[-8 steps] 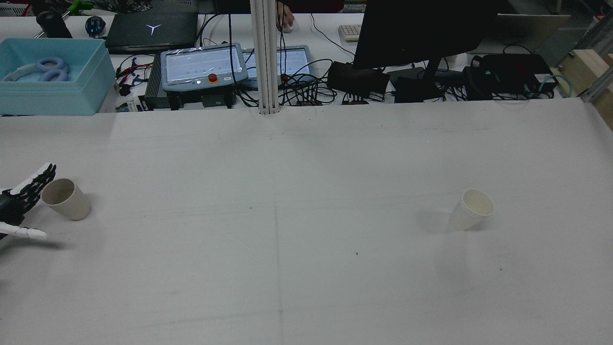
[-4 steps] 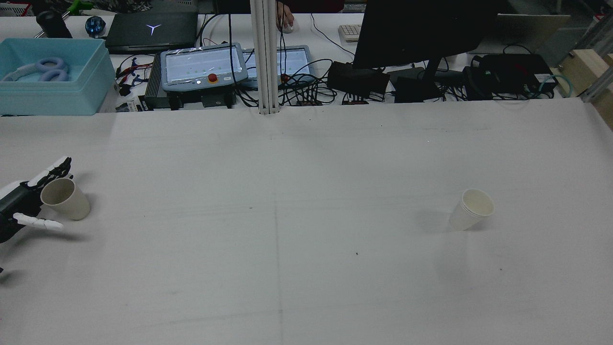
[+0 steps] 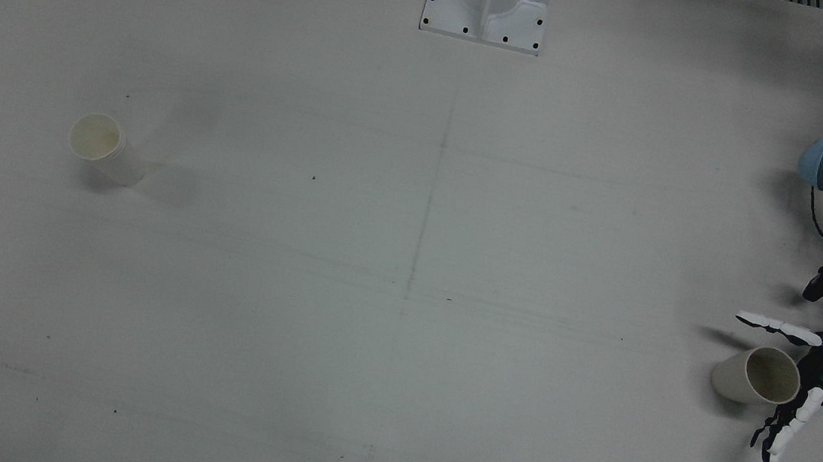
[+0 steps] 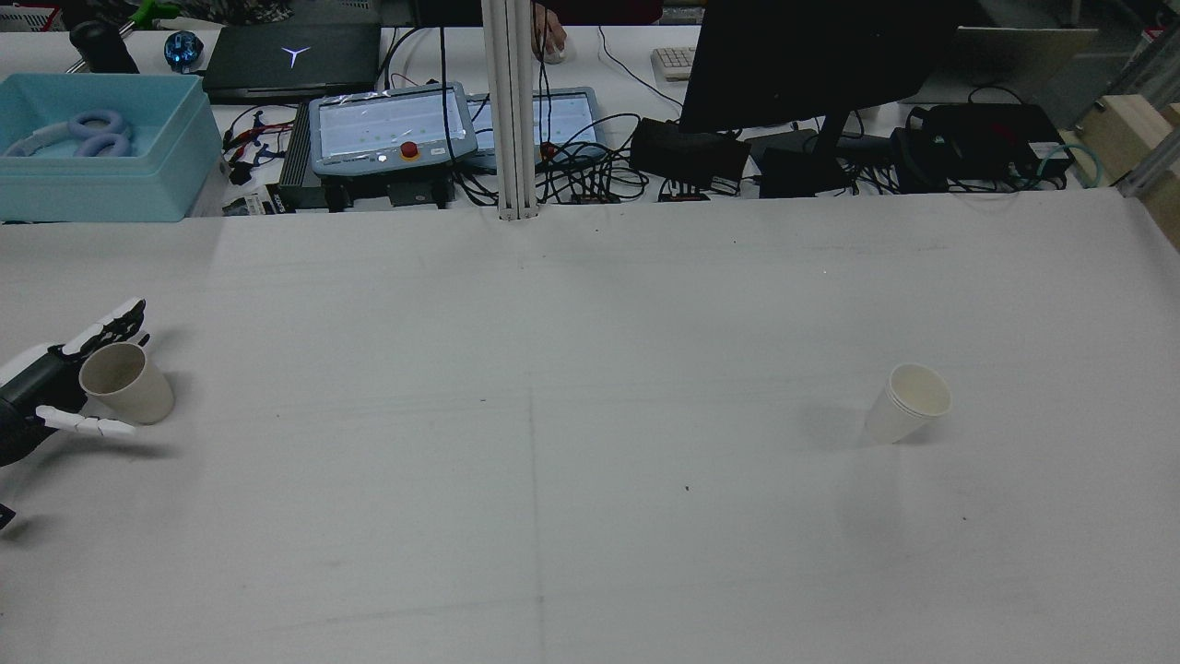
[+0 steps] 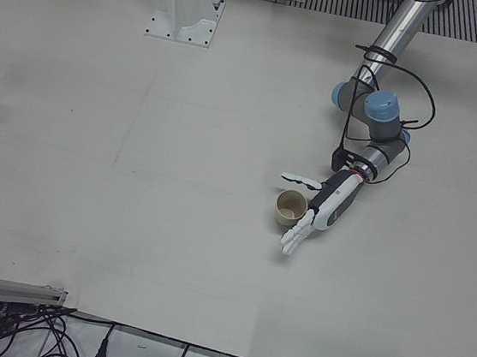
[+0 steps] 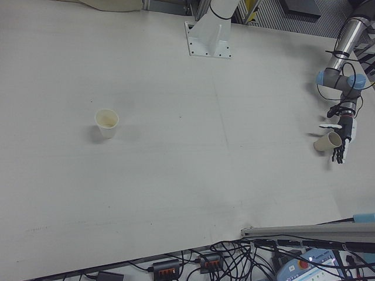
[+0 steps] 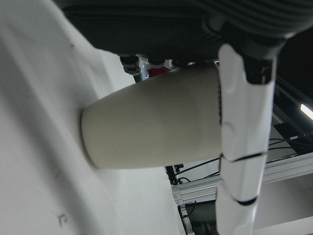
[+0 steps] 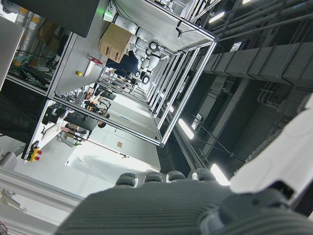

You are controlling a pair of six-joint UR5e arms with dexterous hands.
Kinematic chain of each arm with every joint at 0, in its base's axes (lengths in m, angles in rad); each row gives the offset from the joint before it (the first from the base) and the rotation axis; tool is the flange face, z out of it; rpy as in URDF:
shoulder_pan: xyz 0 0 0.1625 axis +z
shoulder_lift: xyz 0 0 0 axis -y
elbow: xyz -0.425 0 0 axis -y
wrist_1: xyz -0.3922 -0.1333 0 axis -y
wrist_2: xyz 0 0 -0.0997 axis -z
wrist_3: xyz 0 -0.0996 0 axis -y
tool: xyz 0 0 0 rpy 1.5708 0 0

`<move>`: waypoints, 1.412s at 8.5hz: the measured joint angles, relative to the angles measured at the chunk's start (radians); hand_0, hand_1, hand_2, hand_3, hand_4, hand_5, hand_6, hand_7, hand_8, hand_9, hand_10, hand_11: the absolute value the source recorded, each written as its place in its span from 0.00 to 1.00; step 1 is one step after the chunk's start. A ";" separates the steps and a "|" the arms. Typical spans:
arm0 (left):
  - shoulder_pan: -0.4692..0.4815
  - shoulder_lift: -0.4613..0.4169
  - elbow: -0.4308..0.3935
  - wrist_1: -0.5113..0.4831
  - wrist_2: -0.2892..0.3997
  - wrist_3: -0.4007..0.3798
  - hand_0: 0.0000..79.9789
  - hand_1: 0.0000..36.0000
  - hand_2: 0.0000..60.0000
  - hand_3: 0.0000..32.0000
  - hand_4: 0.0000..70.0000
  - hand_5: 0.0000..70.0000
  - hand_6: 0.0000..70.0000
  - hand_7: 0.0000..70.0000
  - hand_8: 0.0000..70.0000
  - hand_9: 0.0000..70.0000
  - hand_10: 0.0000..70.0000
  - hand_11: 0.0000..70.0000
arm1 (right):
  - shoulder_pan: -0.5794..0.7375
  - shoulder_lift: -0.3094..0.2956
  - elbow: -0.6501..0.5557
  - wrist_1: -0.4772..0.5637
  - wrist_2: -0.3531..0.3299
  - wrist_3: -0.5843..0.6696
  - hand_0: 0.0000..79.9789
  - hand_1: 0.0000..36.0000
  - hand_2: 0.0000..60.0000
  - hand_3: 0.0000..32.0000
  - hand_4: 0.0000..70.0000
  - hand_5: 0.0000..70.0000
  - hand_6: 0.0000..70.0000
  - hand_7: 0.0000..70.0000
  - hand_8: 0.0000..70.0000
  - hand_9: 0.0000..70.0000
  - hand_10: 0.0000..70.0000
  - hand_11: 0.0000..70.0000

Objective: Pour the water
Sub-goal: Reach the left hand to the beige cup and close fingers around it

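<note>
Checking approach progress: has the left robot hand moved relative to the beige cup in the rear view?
Yes. The left robot hand has advanced rightward and now brackets the stationary beige cup.

Silver arm, black-and-white robot hand

The left arm (image 5: 390, 41) is a silver tube with grey joint housings capped in pale blue (image 5: 373, 105), and a thin black cable (image 5: 421, 87) loops loosely along it. A narrow red ring (image 5: 358, 172) marks the wrist. The left robot hand (image 5: 321, 207) has a dark palm and white segmented fingers (image 5: 294, 238) with black joints. Up close, its palm is ribbed black rubber (image 7: 161, 24). The right robot hand (image 8: 195, 208) shows the same ribbed dark padding, with a white shell at 3 o'clock. A white pedestal base (image 3: 485, 12) carries black bolts.
</note>
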 measured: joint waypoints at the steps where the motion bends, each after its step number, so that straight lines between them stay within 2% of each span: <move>1: 0.000 -0.001 0.000 0.004 0.001 0.000 0.77 0.75 0.12 0.00 0.04 0.12 0.00 0.00 0.00 0.00 0.04 0.10 | 0.000 0.001 0.000 0.000 0.000 0.000 0.38 0.18 0.22 0.06 0.02 0.00 0.01 0.00 0.00 0.00 0.01 0.03; 4: 0.000 -0.010 0.012 0.010 0.000 0.002 0.76 0.74 0.11 0.00 0.04 0.13 0.00 0.00 0.00 0.00 0.04 0.10 | 0.001 0.003 -0.001 0.000 0.001 -0.001 0.38 0.18 0.22 0.06 0.02 0.00 0.01 0.00 0.00 0.00 0.01 0.03; 5: 0.000 -0.019 0.028 0.010 0.000 0.002 0.76 0.74 0.12 0.00 0.05 0.17 0.00 0.00 0.00 0.00 0.04 0.10 | 0.001 0.003 -0.002 0.000 0.001 0.000 0.37 0.18 0.22 0.06 0.02 0.00 0.01 0.00 0.00 0.00 0.01 0.03; 6: 0.000 -0.026 0.039 0.010 0.000 0.002 0.77 0.76 0.13 0.00 0.06 0.24 0.00 0.00 0.00 0.00 0.04 0.10 | 0.001 0.003 -0.002 0.000 0.002 0.000 0.37 0.18 0.23 0.05 0.03 0.00 0.01 0.00 0.00 0.00 0.02 0.03; 7: 0.000 -0.029 0.043 0.009 0.000 0.001 0.78 0.78 0.17 0.00 0.09 0.37 0.02 0.04 0.00 0.00 0.05 0.12 | 0.001 0.003 -0.002 0.000 0.002 0.000 0.36 0.18 0.23 0.06 0.03 0.00 0.01 0.00 0.00 0.00 0.02 0.03; 8: 0.001 -0.030 0.045 0.009 0.000 0.000 0.82 0.84 0.21 0.00 0.12 0.50 0.04 0.09 0.00 0.00 0.07 0.15 | 0.002 0.003 -0.002 0.000 0.002 -0.001 0.36 0.18 0.23 0.05 0.03 0.00 0.01 0.00 0.00 0.00 0.02 0.03; 9: 0.001 -0.030 0.046 0.006 -0.001 0.000 0.90 0.91 0.28 0.00 0.15 0.56 0.06 0.12 0.00 0.00 0.08 0.17 | 0.002 0.003 -0.002 0.000 0.002 -0.001 0.35 0.17 0.22 0.05 0.03 0.00 0.01 0.00 0.00 0.00 0.02 0.03; 10: 0.001 -0.030 0.045 0.001 -0.001 -0.001 0.99 0.98 0.38 0.00 0.17 0.58 0.07 0.14 0.00 0.01 0.10 0.20 | 0.002 0.003 -0.005 0.000 0.002 -0.001 0.36 0.17 0.22 0.06 0.03 0.00 0.01 0.00 0.00 0.00 0.02 0.03; 11: 0.002 -0.028 0.043 -0.003 0.000 -0.004 1.00 1.00 0.71 0.00 0.23 0.61 0.13 0.24 0.04 0.07 0.16 0.29 | 0.003 0.005 -0.010 0.002 0.002 0.000 0.35 0.17 0.22 0.06 0.03 0.00 0.01 0.00 0.00 0.00 0.02 0.03; 12: 0.002 -0.026 0.040 0.001 -0.001 -0.014 0.99 1.00 1.00 0.00 0.30 0.72 0.22 0.36 0.16 0.21 0.24 0.40 | 0.003 0.008 -0.014 0.005 0.003 0.000 0.35 0.17 0.22 0.06 0.03 0.00 0.01 0.00 0.00 0.00 0.02 0.03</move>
